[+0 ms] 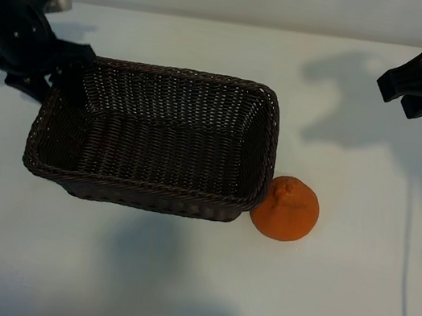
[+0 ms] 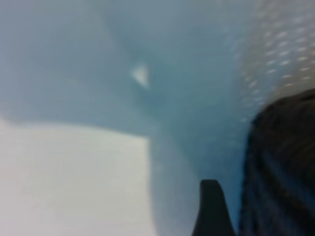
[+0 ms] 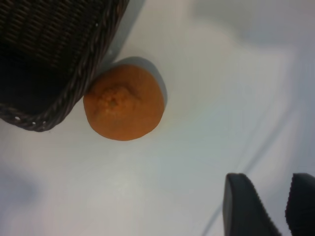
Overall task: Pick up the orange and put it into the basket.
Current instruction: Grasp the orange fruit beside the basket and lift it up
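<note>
One basket [image 1: 157, 139] sits on the white table [image 1: 173, 282] with nothing inside it, and the orange [image 1: 285, 209] rests on the table touching its right-hand corner (stem nub up). The left gripper [image 1: 34, 69] hangs at the basket's far left corner, open. The right gripper [image 3: 283, 206] hovers well apart from the orange, fingers [image 3: 246, 206] parted around nothing.

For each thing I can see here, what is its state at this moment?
orange: on the table, outside the basket, against its corner, stem nub up, not held.
basket: upright, nothing inside.
left gripper: at the basket's far left corner, holding nothing.
right gripper: raised away from the orange, jaws slightly apart, holding nothing.
</note>
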Motion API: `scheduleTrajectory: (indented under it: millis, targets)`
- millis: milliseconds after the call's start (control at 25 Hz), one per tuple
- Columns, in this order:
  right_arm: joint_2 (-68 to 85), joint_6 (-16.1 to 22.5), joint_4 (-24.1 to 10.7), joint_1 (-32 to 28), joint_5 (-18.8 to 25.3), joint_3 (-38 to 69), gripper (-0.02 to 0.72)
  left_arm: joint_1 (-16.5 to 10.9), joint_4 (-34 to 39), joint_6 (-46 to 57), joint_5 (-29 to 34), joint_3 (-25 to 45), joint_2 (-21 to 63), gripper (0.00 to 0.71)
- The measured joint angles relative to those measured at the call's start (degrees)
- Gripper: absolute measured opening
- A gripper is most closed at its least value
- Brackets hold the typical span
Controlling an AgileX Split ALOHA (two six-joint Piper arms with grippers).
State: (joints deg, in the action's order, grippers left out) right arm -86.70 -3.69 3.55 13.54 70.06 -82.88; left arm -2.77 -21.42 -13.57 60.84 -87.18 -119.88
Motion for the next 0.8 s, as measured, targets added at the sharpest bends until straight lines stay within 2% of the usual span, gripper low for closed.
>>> scheduleTrajectory:
  millis: [160,280,800]
  targets:
    - [0.0,0.0,0.0,0.0,0.0,0.0,0.255,0.0,-0.9,0.1,5.8,-4.6,0.0,0.525]
    - [0.0,0.0,0.0,0.0,0.0,0.0,0.255,0.0,-1.0,0.7,6.5,-7.0,0.2,0.525]
    - [0.0,0.0,-0.2,0.0,0.0,0.0,0.255,0.0,1.7,2.6,6.5,-7.5,10.9,0.525]
